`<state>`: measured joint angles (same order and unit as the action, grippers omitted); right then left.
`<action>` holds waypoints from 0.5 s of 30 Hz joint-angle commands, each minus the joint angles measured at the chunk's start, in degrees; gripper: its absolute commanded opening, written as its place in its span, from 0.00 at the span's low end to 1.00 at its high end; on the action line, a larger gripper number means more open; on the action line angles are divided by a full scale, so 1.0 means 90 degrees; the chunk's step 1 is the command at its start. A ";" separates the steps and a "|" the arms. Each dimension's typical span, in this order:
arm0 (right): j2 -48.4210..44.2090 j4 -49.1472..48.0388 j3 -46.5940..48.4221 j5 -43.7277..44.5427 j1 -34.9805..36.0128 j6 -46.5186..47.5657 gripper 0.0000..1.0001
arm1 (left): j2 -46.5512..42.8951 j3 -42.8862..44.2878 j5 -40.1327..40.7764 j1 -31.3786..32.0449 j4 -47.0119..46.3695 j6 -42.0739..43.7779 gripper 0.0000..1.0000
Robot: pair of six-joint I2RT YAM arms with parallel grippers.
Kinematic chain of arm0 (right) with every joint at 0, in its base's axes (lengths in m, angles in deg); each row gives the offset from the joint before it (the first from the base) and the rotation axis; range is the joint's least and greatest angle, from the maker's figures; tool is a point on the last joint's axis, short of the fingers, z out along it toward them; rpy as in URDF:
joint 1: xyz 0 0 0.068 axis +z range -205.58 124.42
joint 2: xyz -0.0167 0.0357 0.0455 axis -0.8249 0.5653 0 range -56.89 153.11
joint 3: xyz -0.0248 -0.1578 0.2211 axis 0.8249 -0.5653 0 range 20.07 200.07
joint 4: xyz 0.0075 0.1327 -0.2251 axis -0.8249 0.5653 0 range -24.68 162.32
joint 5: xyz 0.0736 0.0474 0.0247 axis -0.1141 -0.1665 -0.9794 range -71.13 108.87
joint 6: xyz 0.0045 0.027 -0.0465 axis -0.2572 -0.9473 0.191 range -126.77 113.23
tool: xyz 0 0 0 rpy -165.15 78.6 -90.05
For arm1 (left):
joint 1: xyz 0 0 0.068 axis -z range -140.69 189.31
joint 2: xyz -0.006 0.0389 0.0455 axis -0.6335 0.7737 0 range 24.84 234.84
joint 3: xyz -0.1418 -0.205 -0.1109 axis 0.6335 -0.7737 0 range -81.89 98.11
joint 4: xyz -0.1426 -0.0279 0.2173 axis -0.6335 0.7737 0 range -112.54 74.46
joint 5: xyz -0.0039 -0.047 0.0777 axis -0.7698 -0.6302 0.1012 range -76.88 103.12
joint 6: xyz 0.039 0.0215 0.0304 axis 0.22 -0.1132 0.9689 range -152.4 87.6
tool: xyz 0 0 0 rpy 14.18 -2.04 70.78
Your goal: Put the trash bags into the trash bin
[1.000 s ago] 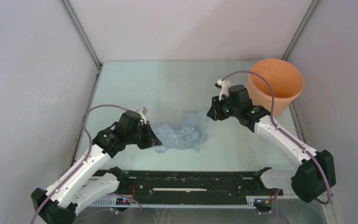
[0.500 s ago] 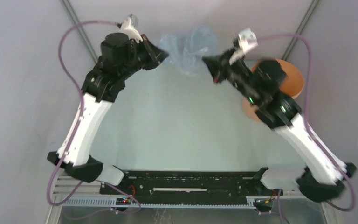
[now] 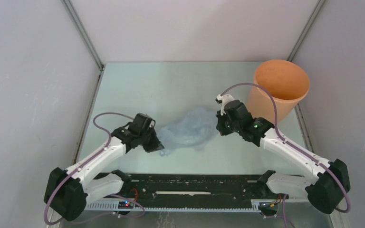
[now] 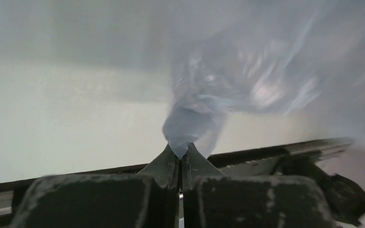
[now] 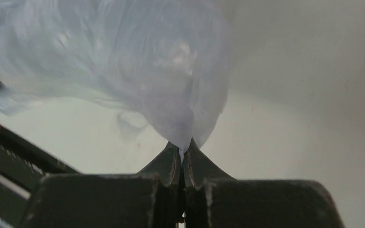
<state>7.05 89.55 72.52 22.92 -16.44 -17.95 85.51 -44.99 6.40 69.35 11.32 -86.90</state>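
Observation:
The pale blue-grey trash bag (image 3: 187, 131) is stretched low over the table between both grippers, puffed and wrinkly. My left gripper (image 3: 160, 147) is shut on its left end, which shows as a pinched tip in the left wrist view (image 4: 186, 130). My right gripper (image 3: 217, 128) is shut on its right end, which billows in the right wrist view (image 5: 138, 66). The orange trash bin (image 3: 279, 88) stands upright at the far right, just behind my right arm, its mouth open.
White enclosure walls close in the table on the left, back and right. A black rail (image 3: 195, 183) runs along the near edge between the arm bases. Cables loop over both arms.
Half a second ago both arms held the bag raised high toward the back wall; now both have swung back down, and the bag is low over the table near the front.

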 commanded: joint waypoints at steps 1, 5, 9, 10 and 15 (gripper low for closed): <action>-0.0405 0.0287 0.0872 -0.0292 -0.0108 -0.0327 0.00 | -0.0644 0.1689 -0.0312 -0.0252 -0.0434 0.0111 0.00; 0.0082 0.0270 0.3395 -0.0264 -0.0080 0.0087 0.00 | 0.0663 0.5708 -0.0614 -0.0331 -0.0039 0.1300 0.00; 0.0408 -0.0025 0.5927 0.0129 0.0459 0.0710 0.00 | 0.2024 1.0068 -0.0544 -0.0097 0.0395 0.2042 0.00; 0.0313 -0.0373 0.6038 0.0198 0.0645 0.0917 0.00 | 0.2054 1.0496 -0.0378 0.0055 0.0346 0.2229 0.00; -0.0560 -0.1759 0.3625 0.0380 0.0695 0.0813 0.00 | 0.0800 0.7358 0.1133 0.0135 0.0228 0.1697 0.00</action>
<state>4.86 78.60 120.97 22.94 -9.36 -12.00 101.03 39.80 6.31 71.23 7.70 -70.29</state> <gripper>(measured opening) 0.010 0.009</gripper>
